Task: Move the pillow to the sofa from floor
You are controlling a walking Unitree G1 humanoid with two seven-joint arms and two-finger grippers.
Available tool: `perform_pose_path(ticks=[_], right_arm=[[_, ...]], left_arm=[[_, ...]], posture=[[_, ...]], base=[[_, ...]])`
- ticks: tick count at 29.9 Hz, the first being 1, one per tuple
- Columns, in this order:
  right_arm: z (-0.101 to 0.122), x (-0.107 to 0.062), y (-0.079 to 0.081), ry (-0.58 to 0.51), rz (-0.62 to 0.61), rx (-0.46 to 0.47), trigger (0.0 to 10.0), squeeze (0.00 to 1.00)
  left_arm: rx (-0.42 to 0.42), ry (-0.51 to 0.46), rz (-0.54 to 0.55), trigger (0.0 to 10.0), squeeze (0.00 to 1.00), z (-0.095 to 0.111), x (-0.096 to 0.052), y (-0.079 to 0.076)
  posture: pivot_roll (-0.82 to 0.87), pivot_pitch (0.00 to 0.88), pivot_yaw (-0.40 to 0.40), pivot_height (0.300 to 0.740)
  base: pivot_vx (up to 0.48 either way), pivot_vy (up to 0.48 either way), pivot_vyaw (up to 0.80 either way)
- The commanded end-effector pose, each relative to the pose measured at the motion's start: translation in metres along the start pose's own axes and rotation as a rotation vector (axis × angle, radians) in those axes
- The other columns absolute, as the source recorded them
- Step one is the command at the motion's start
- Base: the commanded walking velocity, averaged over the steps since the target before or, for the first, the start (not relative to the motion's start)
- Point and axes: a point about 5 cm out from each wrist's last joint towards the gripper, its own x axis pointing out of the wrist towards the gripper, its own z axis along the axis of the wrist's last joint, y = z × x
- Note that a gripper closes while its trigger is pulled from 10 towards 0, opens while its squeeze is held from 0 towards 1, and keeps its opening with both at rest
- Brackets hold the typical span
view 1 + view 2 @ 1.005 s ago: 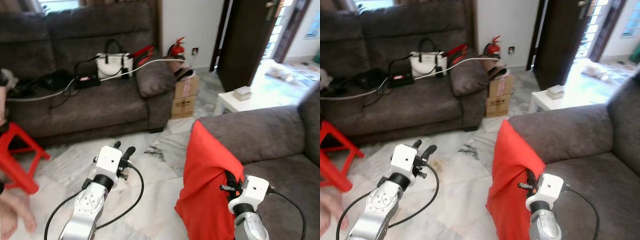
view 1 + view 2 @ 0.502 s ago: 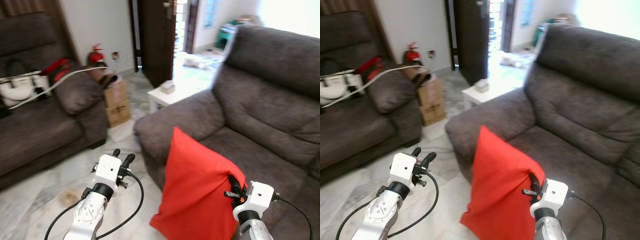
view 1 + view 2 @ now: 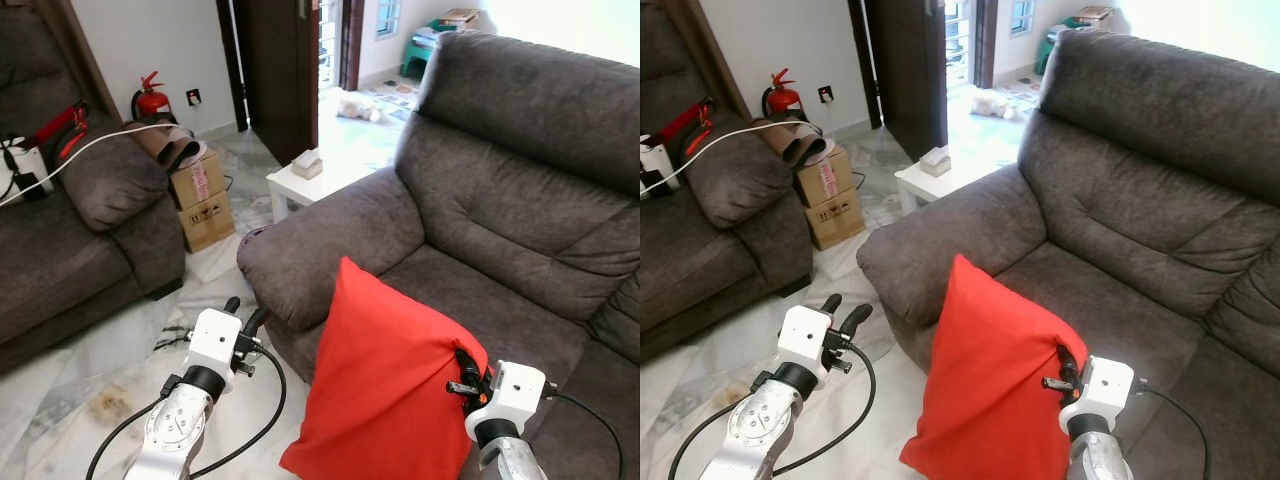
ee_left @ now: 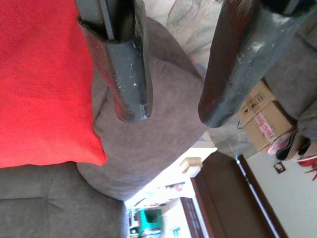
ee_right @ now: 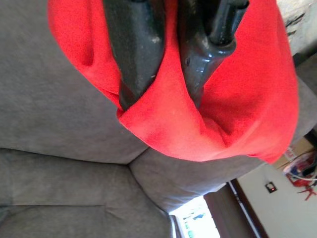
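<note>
- Right wrist view: the right gripper (image 5: pixel 163 82) has its two black fingers (image 5: pixel 136 44) pinched tight on a fold at the edge of the red pillow (image 5: pixel 237 94), with the grey sofa cushion right behind the cloth.
- In the left eye view the pillow (image 3: pixel 385 385) hangs from that grip, clear of the floor, its lower corner over the marble floor in front of the near sofa (image 3: pixel 500 210) and its top corner in front of the armrest.
- To do this step well, I would carry the pillow further in over the seat before letting go; released here, it looks likely to slide off the front edge onto the marble floor (image 3: pixel 90 390).
- The left gripper (image 3: pixel 240 312) hovers over the floor beside the armrest, fingers parted and holding nothing.
- Farther off stand a cardboard box (image 3: pixel 198 190), a small white table (image 3: pixel 300 182) and a fire extinguisher (image 3: pixel 152 97).
- Against half a second ago, the view has swung right, so the near sofa sits more squarely ahead; the grip on the pillow is unchanged.
</note>
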Motion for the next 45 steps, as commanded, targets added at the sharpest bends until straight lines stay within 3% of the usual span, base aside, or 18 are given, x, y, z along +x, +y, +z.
perform_pose_path(ticks=[1, 6, 25, 40, 45], right_arm=[[0.029, 0.005, -0.003, -0.146, -0.013, -0.01, 10.0, 0.0], [0.036, 0.005, -0.001, -0.189, 0.002, -0.034, 10.0, 0.0], [0.039, 0.009, 0.007, -0.181, 0.039, -0.033, 10.0, 0.0], [0.037, 0.008, 0.001, -0.152, 0.018, -0.054, 10.0, 0.0], [0.037, 0.009, 0.002, -0.151, 0.027, -0.049, 10.0, 0.0]], left_arm=[[-0.005, 0.002, 0.001, 10.0, 0.0, 0.0, -0.002, 0.002], [-0.011, 0.001, -0.004, 10.0, 0.0, 0.001, -0.001, 0.0], [0.006, 0.014, 0.042, 10.0, 0.0, -0.002, -0.005, 0.0], [-0.001, 0.004, 0.053, 10.0, 0.0, -0.001, -0.006, 0.0], [-0.004, 0.004, 0.056, 10.0, 0.0, -0.001, -0.006, -0.001]], posture=[[0.08, 0.015, 0.048, 0.74], [0.08, 0.025, 0.047, 0.74], [0.09, 0.041, 0.02, 0.74], [0.09, 0.048, 0.016, 0.74], [0.09, 0.049, 0.013, 0.74]], base=[[0.0, 0.0, -0.8], [0.0, 0.0, -0.48], [-0.081, 0.0, 0.0], [-0.119, 0.0, 0.0], [0.0, 0.0, -0.77]])
